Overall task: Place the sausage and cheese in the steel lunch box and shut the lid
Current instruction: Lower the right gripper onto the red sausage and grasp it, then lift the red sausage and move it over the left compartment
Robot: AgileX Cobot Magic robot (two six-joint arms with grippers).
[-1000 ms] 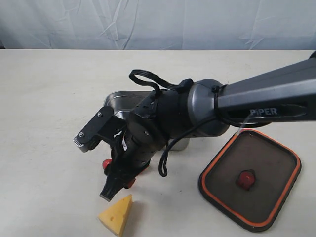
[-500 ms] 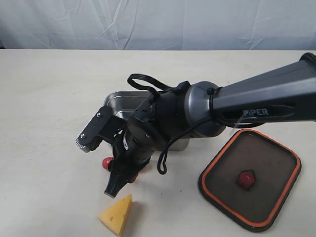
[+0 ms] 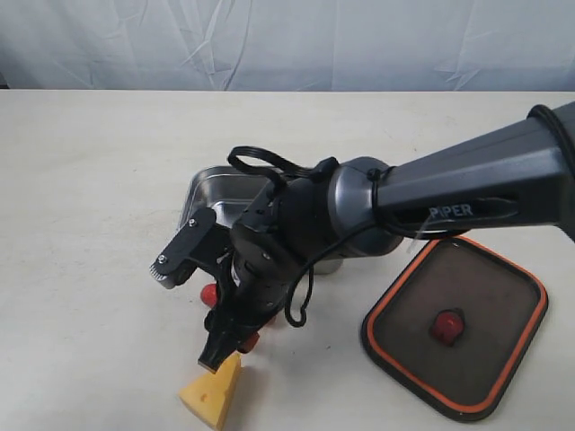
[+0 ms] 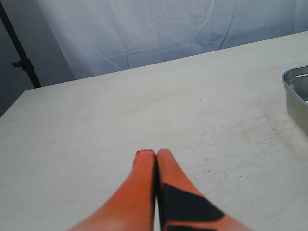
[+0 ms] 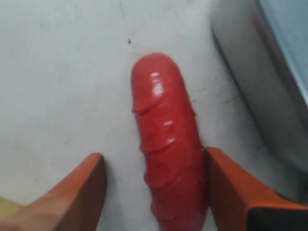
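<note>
Glossy red ridged toy sausage (image 5: 166, 144): lying on matte table (image 3: 90, 180) beside shiny rounded stainless-steel lunch box (image 3: 220, 184), between spread orange fingers of right gripper (image 5: 154, 154); orange fingers of left gripper (image 4: 153, 154) pressed together.

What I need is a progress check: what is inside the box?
The box's visible corner shows bare steel; the arm covers the rest, so what lies there cannot be seen. The sausage and cheese lie outside on the table.
</note>
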